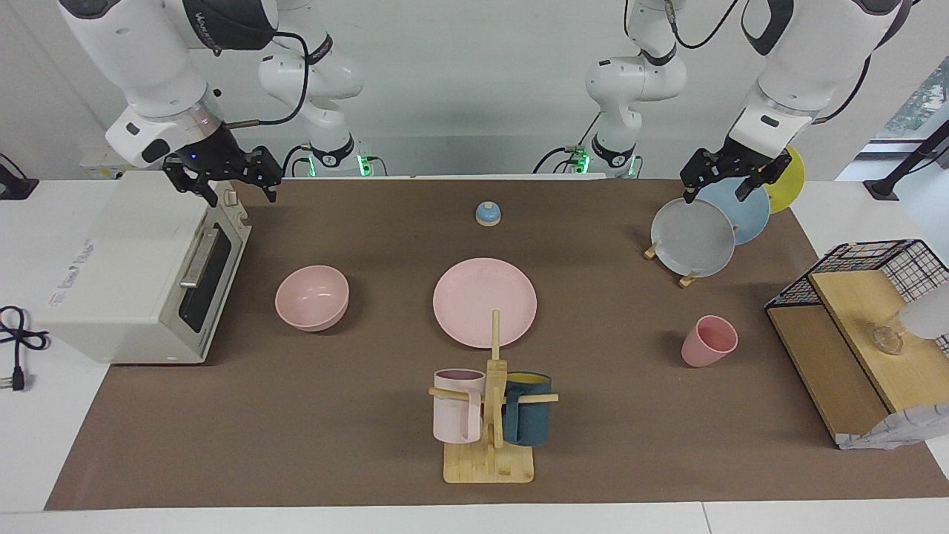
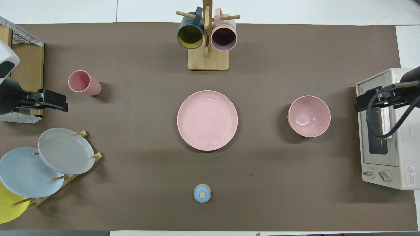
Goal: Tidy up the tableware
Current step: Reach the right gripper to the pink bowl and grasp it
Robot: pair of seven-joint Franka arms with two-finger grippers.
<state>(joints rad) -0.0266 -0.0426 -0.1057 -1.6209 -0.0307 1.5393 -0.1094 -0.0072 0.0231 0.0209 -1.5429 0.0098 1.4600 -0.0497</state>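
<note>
One camera sits high across the table [image 1: 148,460], facing the robots and showing both arms. The other hangs above the robots' end, looking steeply down and forward. Both share the whole brown tabletop, half a turn apart.

Little lettering can be read. On the dark upper segment of the white robot arm [image 1: 222,18] at the upper left of the facing view, white capital letters run along the casing, too small to spell out with certainty. The top of the cream-white boxy toaster oven [image 1: 111,259] at the left of that view carries faint grey printed words that cannot be made out. In the overhead view, at the lower right, the same oven bears a small red-and-white warning label [image 2: 410,172] with a triangle sign; its fine print is unreadable.
</note>
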